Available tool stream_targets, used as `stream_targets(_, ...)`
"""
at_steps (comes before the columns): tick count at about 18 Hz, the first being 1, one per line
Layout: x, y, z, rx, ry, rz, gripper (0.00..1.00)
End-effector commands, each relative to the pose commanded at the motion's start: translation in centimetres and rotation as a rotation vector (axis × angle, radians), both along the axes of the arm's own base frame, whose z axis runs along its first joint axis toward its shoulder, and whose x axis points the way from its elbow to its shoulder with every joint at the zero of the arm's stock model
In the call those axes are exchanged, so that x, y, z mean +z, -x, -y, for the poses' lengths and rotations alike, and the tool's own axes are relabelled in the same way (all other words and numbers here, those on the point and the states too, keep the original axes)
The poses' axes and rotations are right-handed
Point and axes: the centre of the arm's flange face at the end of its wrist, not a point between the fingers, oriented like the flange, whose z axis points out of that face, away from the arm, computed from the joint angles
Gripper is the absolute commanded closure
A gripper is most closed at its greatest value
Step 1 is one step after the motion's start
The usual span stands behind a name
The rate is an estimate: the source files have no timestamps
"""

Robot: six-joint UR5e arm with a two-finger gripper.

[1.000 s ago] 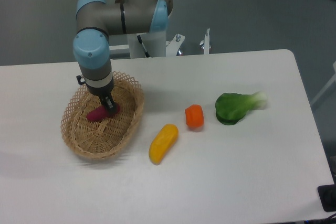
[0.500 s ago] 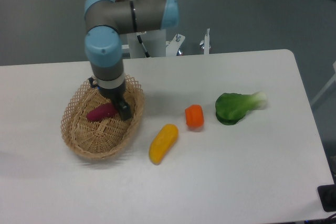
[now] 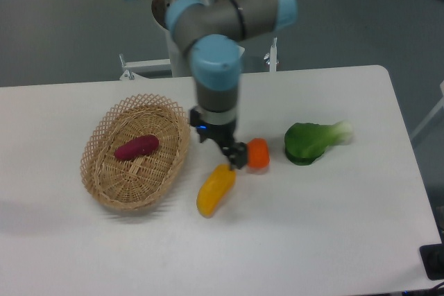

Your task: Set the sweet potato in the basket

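The reddish-purple sweet potato (image 3: pixel 137 147) lies inside the tan wicker basket (image 3: pixel 111 186) at the left of the table. My gripper (image 3: pixel 232 157) is well to the right of the basket, above the table, right over the top end of the yellow vegetable (image 3: pixel 215 190) and beside the orange chunk (image 3: pixel 257 154). It holds nothing. Its dark fingers are seen from above, and their spread does not show clearly.
A green leafy vegetable (image 3: pixel 312 141) lies at the right of the orange chunk. The arm's base and a metal bracket (image 3: pixel 272 54) stand at the table's far edge. The white table (image 3: pixel 312 240) ends close at the right.
The gripper has left the sweet potato lying in the basket and swung right, out of the basket, to above the yellow vegetable. The sweet potato has stayed put.
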Motion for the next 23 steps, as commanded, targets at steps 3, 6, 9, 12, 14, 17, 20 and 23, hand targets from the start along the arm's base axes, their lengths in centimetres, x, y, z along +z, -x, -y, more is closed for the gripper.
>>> stream_targets(3, 0.1, 3.5, 2.1, 0.004, 0.006, -0.013, 0.0)
stream_targets(6, 0.4, 6.4, 4.7, -0.014, 0.007, -0.024, 0.0)
stream_targets(9, 0.0, 8.9, 6.9, -0.017, 0.015, -0.025, 0.0)
stream_targets(12, -0.1, 11.1, 7.5, -0.03, 0.015, -0.034, 0.0)
stream_targets(14, -0.4, 11.7, 7.2, -0.03, 0.017, -0.036, 0.0)
stream_targets(17, -0.9, 11.7, 7.3, -0.03, 0.02, -0.029, 0.0)
stream_targets(20, -0.9, 11.6, 7.3, -0.03, 0.021, -0.028, 0.0)
stream_targets(23, -0.9, 11.7, 7.3, -0.03, 0.02, -0.031, 0.0)
